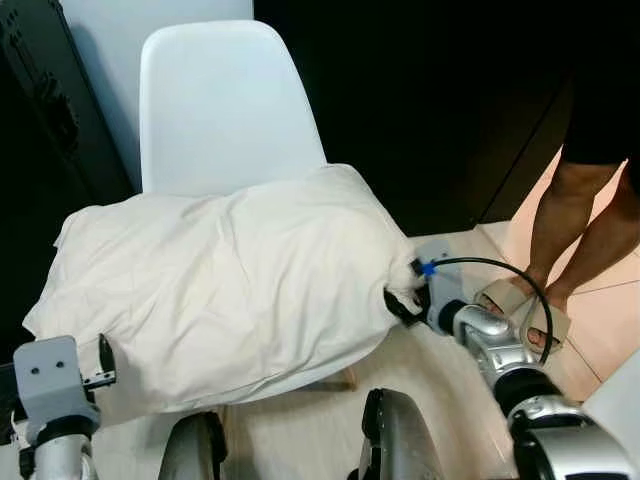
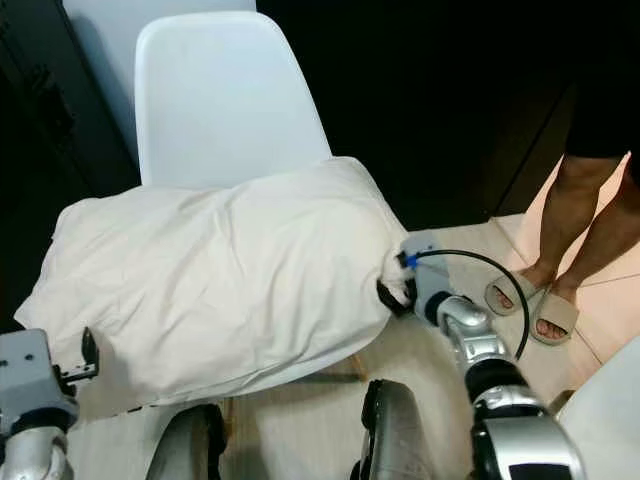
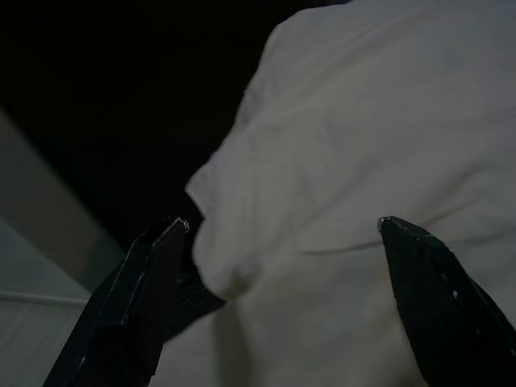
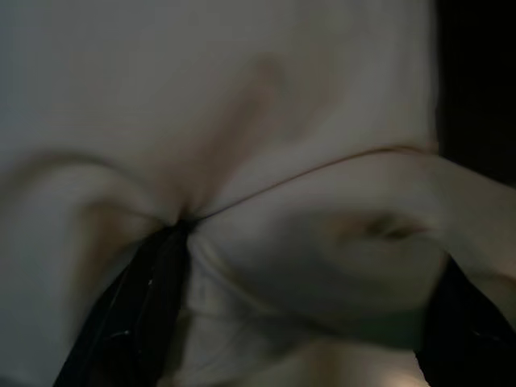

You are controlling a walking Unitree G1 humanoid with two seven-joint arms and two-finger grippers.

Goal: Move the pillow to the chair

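Left tool (image 3: pixel 282 230) spread, just beside pillow's (image 1: pixel 220 285) near left corner, fabric between its fingers but not pinched; right tool (image 1: pixel 403 296) open at pillow's right end, cloth bunched; pillow lies across chair (image 1: pixel 225 110) seat, overhanging left; person's legs (image 1: pixel 580 220) far right on floor (image 1: pixel 440 390).

The right arm reaches forward, its right gripper (image 1: pixel 400 296) open against fabric; the left gripper (image 3: pixel 282 242) is spread wide, low at the left.
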